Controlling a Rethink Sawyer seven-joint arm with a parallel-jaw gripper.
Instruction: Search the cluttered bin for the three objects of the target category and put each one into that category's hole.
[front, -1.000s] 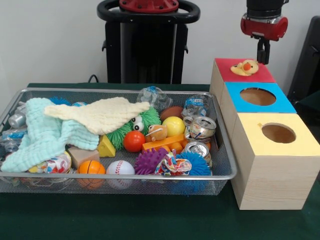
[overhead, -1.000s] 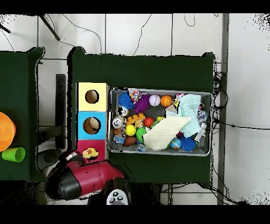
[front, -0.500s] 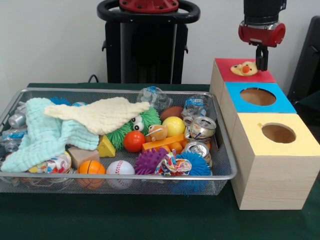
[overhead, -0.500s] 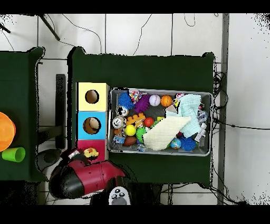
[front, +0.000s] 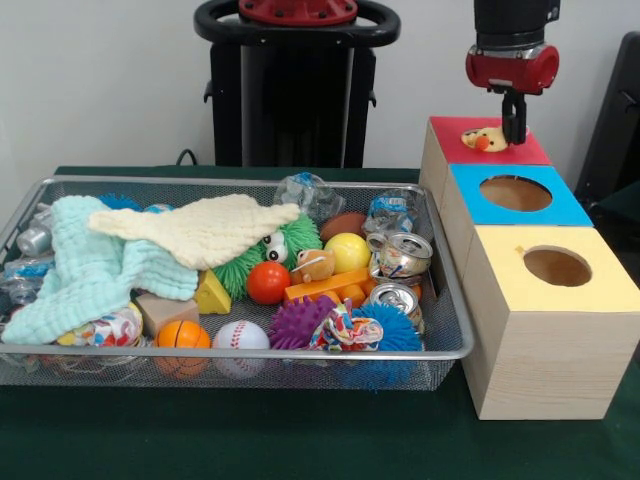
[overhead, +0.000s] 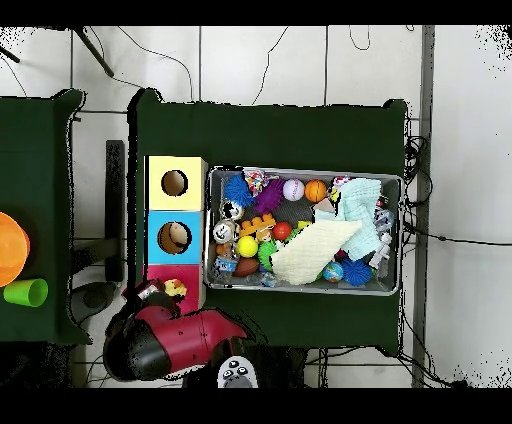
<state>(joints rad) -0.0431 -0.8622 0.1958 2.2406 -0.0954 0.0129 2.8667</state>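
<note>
A small yellow duck toy (front: 483, 138) with an orange beak lies on top of the red box (front: 530, 150), the farthest in a row of three wooden boxes. My gripper (front: 514, 128) hangs just above the red top, touching the duck's right side, and looks shut with nothing held. In the overhead view the duck (overhead: 176, 289) sits on the red box (overhead: 185, 273) beside the arm (overhead: 170, 335). The blue box (front: 560, 208) and yellow box (front: 600, 285) each show a round hole. The wire bin (front: 240, 182) holds mixed toys.
In the bin lie a mint towel (front: 85, 270), a cream cloth (front: 200, 228), crushed cans (front: 400, 255), several balls, a green furry toy (front: 270, 250) and spiky balls. The overhead view shows the bin (overhead: 300, 171) right of the boxes, and an orange bowl (overhead: 10, 248) far left.
The gripper has come down and shifted left over the red box. The duck has slid a little left and turned.
</note>
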